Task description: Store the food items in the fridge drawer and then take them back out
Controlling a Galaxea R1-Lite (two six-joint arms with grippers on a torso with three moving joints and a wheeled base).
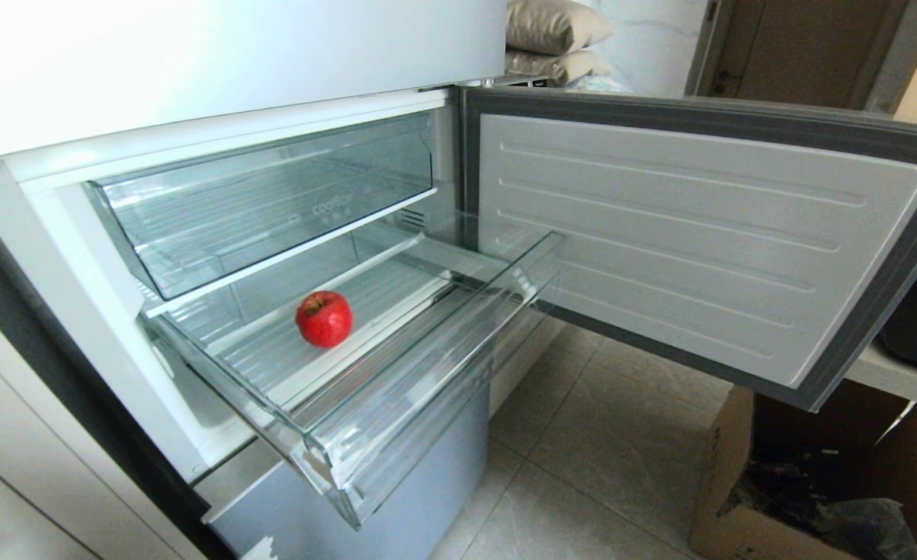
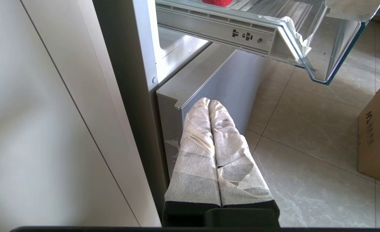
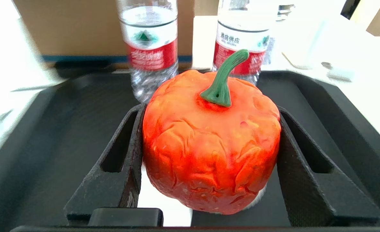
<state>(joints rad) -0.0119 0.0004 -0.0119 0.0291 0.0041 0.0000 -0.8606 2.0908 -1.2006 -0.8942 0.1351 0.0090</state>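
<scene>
- Left hand (image 2: 209, 102) hangs low beside the fridge's lower front panel (image 2: 222, 77), its two cloth-wrapped fingers (image 2: 196, 151) pressed together, holding nothing, below the pulled-out fridge drawer (image 2: 318, 48).
- Fridge drawer (image 1: 396, 389), clear plastic, stands pulled well out of the open compartment; white tape scraps (image 2: 294, 30) cling to its front corner.
- One food item, a red apple (image 1: 323, 318), sits on the ribbed floor of that drawer, toward its left side and apart from the walls.
- Above it, the clear drawer printed "coolBox" (image 1: 287, 202) is pushed in.
- Fridge door (image 1: 691, 241) stands swung wide to the right, over the tiled floor (image 1: 606, 435) and a cardboard box (image 1: 738, 498).
- Right hand (image 3: 210, 154), out of the head view, grips the second food item, a red-orange pepper-like piece with a green stem (image 3: 209, 145), its black fingers (image 3: 125, 161) touching either flank, partly spread.
- It is over a black tray (image 3: 48, 122), with two water bottles (image 3: 151, 48) standing behind.
</scene>
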